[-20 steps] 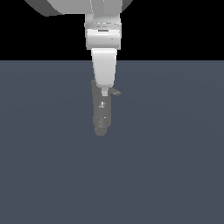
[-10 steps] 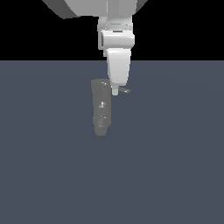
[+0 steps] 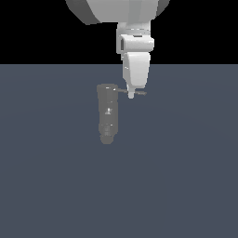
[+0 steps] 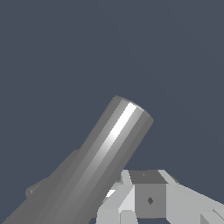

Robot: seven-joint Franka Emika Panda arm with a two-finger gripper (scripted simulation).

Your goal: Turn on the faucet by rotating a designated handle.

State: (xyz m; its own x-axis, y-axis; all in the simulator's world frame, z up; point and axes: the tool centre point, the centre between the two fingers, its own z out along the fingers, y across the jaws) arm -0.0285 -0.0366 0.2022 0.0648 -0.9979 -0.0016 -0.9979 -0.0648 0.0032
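The faucet [image 3: 107,114] lies on the dark grey floor [image 3: 186,176], nozzle end toward the camera in the exterior view. Its handle [image 3: 139,92] sticks sideways from the cap end, toward the exterior view's right. My gripper [image 3: 131,95] hangs with its tip at that handle, just beside the cap; I cannot tell how far my fingers [image 4: 122,201] are parted.
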